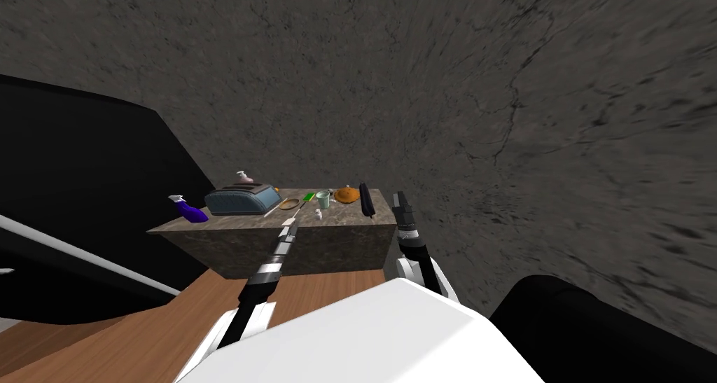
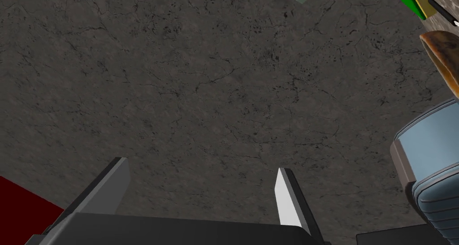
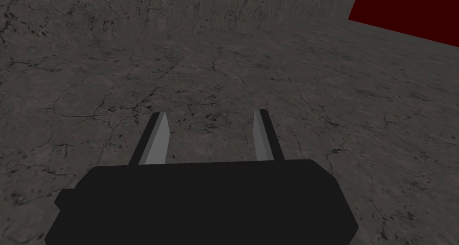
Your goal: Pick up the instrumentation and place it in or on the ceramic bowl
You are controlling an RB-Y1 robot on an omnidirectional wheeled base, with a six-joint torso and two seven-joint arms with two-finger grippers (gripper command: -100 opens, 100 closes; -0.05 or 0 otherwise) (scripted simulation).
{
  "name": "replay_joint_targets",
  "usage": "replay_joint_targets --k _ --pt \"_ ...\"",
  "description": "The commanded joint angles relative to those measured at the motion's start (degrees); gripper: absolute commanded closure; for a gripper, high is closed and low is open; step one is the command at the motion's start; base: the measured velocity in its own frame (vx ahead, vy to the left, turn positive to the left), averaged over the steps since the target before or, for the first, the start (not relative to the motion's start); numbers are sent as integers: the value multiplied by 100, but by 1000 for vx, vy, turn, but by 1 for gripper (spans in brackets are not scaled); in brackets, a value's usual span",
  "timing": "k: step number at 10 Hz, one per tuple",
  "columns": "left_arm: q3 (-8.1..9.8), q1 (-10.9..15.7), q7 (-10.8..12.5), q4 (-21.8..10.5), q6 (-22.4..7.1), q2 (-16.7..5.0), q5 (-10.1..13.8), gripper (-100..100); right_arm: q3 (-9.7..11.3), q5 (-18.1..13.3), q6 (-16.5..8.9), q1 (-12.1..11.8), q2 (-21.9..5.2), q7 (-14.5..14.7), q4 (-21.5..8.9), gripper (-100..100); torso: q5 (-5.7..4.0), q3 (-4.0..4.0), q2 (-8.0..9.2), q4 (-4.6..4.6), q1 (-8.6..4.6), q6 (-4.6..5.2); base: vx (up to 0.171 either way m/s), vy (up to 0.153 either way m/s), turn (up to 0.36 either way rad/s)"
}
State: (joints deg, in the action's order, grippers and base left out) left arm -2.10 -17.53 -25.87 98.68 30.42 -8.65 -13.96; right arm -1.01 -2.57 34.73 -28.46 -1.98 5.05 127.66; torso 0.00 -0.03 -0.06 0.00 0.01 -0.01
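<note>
My left gripper (image 2: 201, 165) and right gripper (image 3: 210, 113) are both spread. From my left, one toaster (image 1: 241, 199) sits at four o'clock and one bowl (image 1: 345, 195) at two.

No txt, labels, brand marks or nos. I can read here: nothing legible on the worktop (image 1: 224, 222) or on what stands on it.

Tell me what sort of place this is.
Probably a kitchen, though little of the room shows: a stone-look counter carries a blue-grey toaster, a pale green cup and a purple spray bottle.
</note>
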Motion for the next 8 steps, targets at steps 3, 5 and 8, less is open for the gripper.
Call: replay_joint_targets --k 3,5,8 --pt "55 203 -465 -592 -31 37 -348 -100 0 0 0 0 0 0 0 0 -1 -6 -10 -2 -4 -1 42 -23 -63" --pt "104 318 -684 -879 -72 58 -560 -100 0 0 0 -1 0 0 0 0 -2 -13 -22 -5 -7 -1 76 -25 -36" --pt "195 479 -980 -1268 -146 101 -885 -100 0 0 0 -2 0 0 0 0 -1 -20 -36 -8 -1 -2 102 -14 -16"
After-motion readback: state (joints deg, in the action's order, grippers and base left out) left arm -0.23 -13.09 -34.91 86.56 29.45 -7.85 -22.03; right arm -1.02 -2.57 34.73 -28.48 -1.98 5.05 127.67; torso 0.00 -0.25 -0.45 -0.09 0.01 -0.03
